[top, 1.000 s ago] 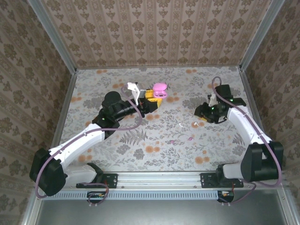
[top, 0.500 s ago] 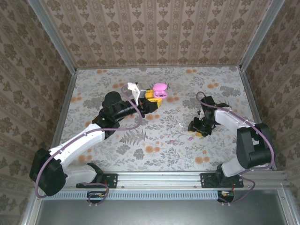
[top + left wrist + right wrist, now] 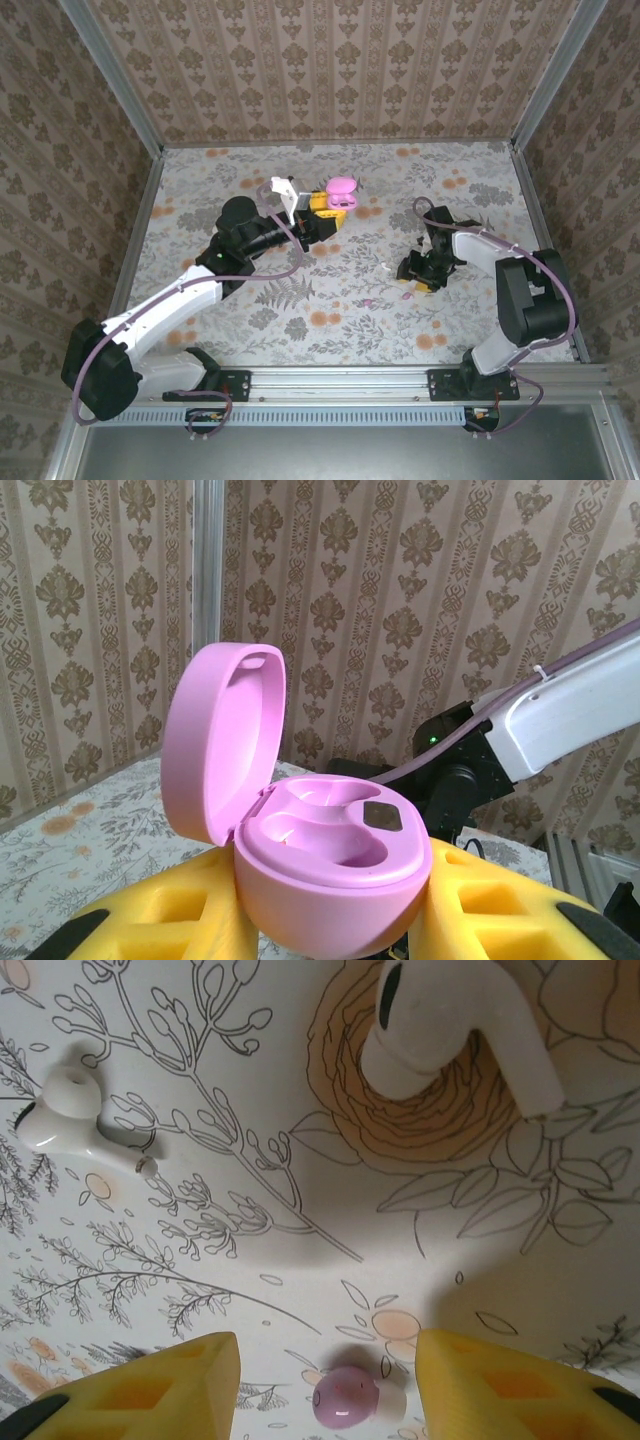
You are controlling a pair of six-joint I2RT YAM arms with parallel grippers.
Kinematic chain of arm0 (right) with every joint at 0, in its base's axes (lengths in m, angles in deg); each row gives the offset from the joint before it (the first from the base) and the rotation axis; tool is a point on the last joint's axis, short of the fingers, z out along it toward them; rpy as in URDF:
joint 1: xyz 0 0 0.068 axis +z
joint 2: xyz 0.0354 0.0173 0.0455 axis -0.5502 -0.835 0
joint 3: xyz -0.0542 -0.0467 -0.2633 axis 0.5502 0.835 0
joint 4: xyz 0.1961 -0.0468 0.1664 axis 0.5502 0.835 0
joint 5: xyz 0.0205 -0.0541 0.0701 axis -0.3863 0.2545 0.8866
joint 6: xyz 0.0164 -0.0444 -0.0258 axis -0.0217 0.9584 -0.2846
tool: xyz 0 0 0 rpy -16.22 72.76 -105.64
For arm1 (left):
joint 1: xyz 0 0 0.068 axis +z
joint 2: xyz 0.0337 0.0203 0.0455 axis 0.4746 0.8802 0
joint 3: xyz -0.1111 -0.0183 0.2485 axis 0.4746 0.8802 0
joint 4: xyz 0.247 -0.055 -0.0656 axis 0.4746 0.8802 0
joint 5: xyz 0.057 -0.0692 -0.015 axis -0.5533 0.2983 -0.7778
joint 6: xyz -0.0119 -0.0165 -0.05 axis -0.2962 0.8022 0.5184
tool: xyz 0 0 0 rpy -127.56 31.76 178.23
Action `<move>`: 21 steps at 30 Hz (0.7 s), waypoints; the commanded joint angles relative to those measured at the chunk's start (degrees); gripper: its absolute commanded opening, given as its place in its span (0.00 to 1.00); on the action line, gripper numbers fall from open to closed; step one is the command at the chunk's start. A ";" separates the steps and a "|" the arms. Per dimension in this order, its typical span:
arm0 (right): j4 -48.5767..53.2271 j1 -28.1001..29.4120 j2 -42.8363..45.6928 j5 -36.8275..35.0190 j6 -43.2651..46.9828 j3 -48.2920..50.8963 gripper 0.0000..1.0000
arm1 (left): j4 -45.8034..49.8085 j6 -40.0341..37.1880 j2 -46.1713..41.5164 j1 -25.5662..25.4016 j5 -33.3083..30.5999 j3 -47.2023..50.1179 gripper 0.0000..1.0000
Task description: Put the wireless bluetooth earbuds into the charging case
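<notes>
at table's right-centre, right gripper (image 3: 416,275) low over floral table (image 3: 200,180), claw apart. pink bud (image 3: 345,1397) lies on table in gap between yellow fingers (image 3: 150,1385), nearer right one; contact unclear. beyond it, white bud (image 3: 70,1110) at left, second white bud (image 3: 450,1030) further off at right, on orange flower print. farther back, table middle, left gripper (image 3: 330,935) clamped on pink case (image 3: 330,865), lid swung open, sockets facing up.

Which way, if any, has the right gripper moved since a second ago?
Yes. In the top view the right gripper has come closer to the front rail and slightly left.
</notes>
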 commanded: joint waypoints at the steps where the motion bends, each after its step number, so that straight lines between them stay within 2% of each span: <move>1: -0.35 -0.01 -1.30 1.69 1.18 -0.47 0.52 | 0.48 0.80 -1.06 -0.51 -0.56 -0.81 0.37; 8: -0.85 0.13 -1.69 4.80 1.13 0.87 0.50 | 0.66 0.61 -0.77 -0.59 -0.73 -0.81 0.37; 18: 1.14 2.08 2.29 5.70 -0.34 4.43 0.48 | 0.91 0.12 -0.62 -0.54 -1.03 -0.67 0.37; 21: -0.03 3.17 3.90 8.66 -0.74 6.19 0.48 | 0.91 0.10 -0.62 -0.61 -1.08 -0.59 0.37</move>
